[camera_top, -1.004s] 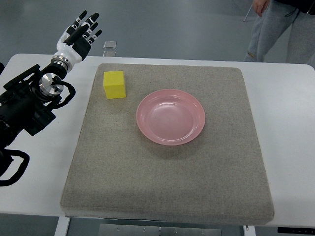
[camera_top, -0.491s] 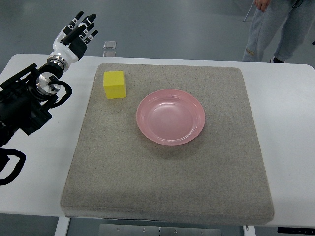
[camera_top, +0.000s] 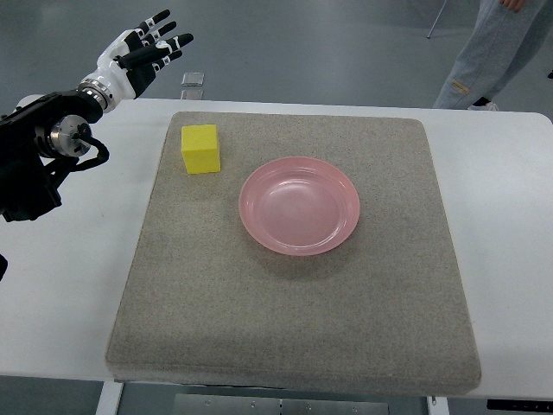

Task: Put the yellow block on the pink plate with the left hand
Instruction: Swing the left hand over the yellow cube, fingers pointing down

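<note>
Nearest to me was the white surface (camera_top: 518, 285), and on it lay a big gray mat (camera_top: 294, 320). The near half of the mat had nothing on it.

A bit farther, in the middle of the mat, sat the pink plate (camera_top: 299, 205). It was round and had nothing in it.

Just to the left of the plate, and a little farther away, stood the yellow block (camera_top: 200, 149). It sat flat on the mat near the far left corner. It was close to the plate but not touching it.

Farther again and off to the left was my left robot hand (camera_top: 138, 59). It hung in the air over the far left edge of the surface, up and left of the block. My fingers (camera_top: 160, 52) were spread out and I held nothing. My right arm was not in view.

I think I was at the very first step, reaching for the block. Next I would need to bring my hand down and to the right, put my fingers on both sides of the block, and squeeze.

At the far right, a person's legs (camera_top: 488, 52) stood behind the surface.
</note>
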